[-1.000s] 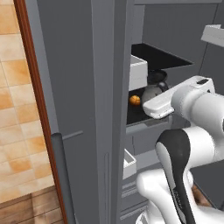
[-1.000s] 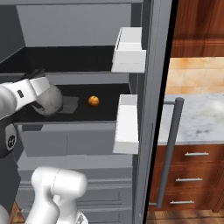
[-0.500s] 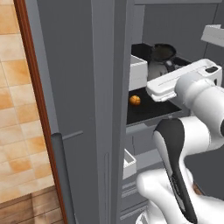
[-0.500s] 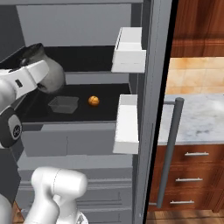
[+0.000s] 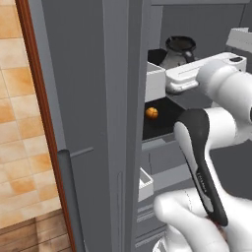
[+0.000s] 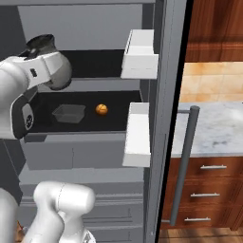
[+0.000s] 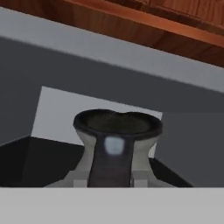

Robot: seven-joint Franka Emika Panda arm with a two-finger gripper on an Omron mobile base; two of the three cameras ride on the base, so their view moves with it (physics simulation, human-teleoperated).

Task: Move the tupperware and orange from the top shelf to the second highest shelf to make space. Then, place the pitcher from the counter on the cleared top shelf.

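My gripper [image 7: 109,176] is shut on the handle of the pitcher [image 7: 116,127], a dark grey jug with a flared rim. The pitcher [image 6: 42,45] hangs at the left of the fridge, level with the top shelf [image 6: 102,71]; whether it rests on the board is hidden by my arm. In the left base view the pitcher [image 5: 179,49] shows just above my white hand. The tupperware [image 6: 69,113] and the orange [image 6: 101,109] sit side by side on the second highest shelf [image 6: 121,122]. The orange [image 5: 151,113] also shows past the door edge. The marble counter [image 6: 213,128] lies to the right.
Two white door bins [image 6: 140,54] [image 6: 138,133] hang on the open fridge door at the right of the shelves. A long grey door handle [image 6: 182,161] stands before the wood drawers. A white bin [image 5: 155,78] sits close to my hand. The grey door panel [image 5: 93,123] blocks the left.
My arm has lifted the pitcher from in front of the second highest shelf up to the level of the top shelf. The tupperware and orange have stayed put.
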